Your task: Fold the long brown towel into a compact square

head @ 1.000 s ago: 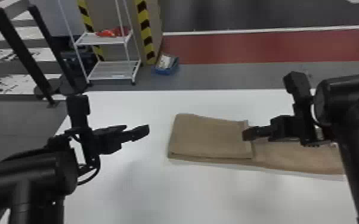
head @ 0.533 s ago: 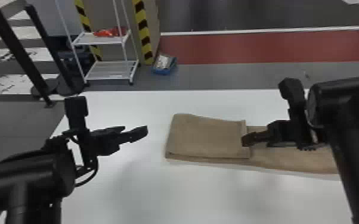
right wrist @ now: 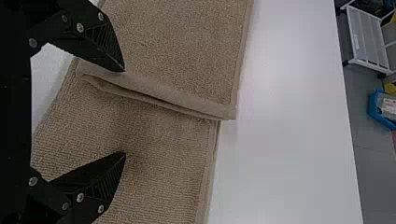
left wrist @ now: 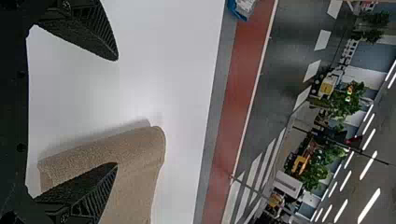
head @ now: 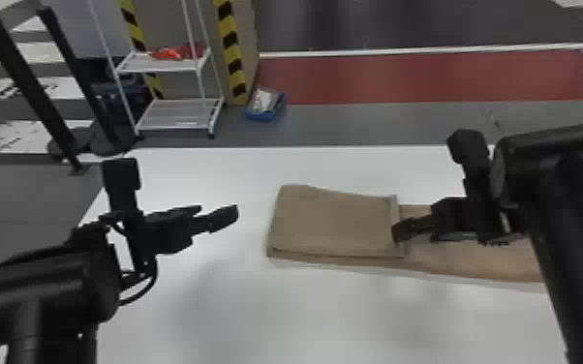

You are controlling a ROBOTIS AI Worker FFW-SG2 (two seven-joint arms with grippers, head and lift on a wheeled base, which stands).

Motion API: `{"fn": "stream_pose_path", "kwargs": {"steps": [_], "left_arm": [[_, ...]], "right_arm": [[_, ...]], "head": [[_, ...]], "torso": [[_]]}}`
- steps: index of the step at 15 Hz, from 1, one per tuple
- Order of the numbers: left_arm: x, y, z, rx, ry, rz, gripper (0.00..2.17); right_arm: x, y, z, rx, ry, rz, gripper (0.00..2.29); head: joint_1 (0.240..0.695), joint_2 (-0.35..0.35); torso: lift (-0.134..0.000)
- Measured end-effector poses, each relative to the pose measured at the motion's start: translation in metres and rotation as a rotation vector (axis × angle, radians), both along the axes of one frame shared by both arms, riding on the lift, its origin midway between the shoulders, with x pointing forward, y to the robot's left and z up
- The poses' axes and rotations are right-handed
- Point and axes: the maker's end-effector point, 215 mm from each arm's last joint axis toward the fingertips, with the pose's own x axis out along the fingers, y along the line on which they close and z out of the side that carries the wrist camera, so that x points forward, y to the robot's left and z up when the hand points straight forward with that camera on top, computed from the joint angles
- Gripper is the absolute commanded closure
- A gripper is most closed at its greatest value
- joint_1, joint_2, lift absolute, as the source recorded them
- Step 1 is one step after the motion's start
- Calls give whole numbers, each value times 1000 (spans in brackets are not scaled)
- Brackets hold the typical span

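Observation:
The brown towel [head: 334, 222] lies on the white table, its left part folded over in a layered rectangle and its single strip running right beneath my right arm. My left gripper [head: 222, 218] is left of the fold, apart from it. In the left wrist view the left gripper [left wrist: 116, 112] is open, one finger in front of the towel [left wrist: 140, 154]. My right gripper [head: 397, 232] is at the folded part's right edge. The right wrist view has the right gripper [right wrist: 125, 112] open over the towel [right wrist: 177, 46], its fingers either side of the raised hem.
The white table [head: 256, 310] extends in front of the towel and behind it. On the floor beyond its far edge stand a white wire rack [head: 179, 116] and a blue bin [head: 266, 113], well away from both arms.
The right arm has shifted slightly, its wrist now a little lower in the head view and its gripper near the fold's edge. The left arm and the folded towel look the same.

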Motion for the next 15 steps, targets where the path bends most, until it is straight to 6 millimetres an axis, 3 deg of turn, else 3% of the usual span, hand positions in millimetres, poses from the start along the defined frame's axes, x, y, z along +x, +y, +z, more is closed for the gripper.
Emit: {"fn": "stream_pose_path", "kwargs": {"steps": [6,11,15], "left_arm": [[-1,0,0,-7,-1,-1,87],[-1,4,0,-8,0,3,87],[1,5,-1,-5,-9,1,87]], "right_arm": [[1,7,2,37,-3,3,279],[12,11,8,56,-48,9,282],[23,16,3,65,-75,22,377]], "head": [[695,116],[695,123],[695,128]], "torso": [[-124],[-124],[-124]]}}
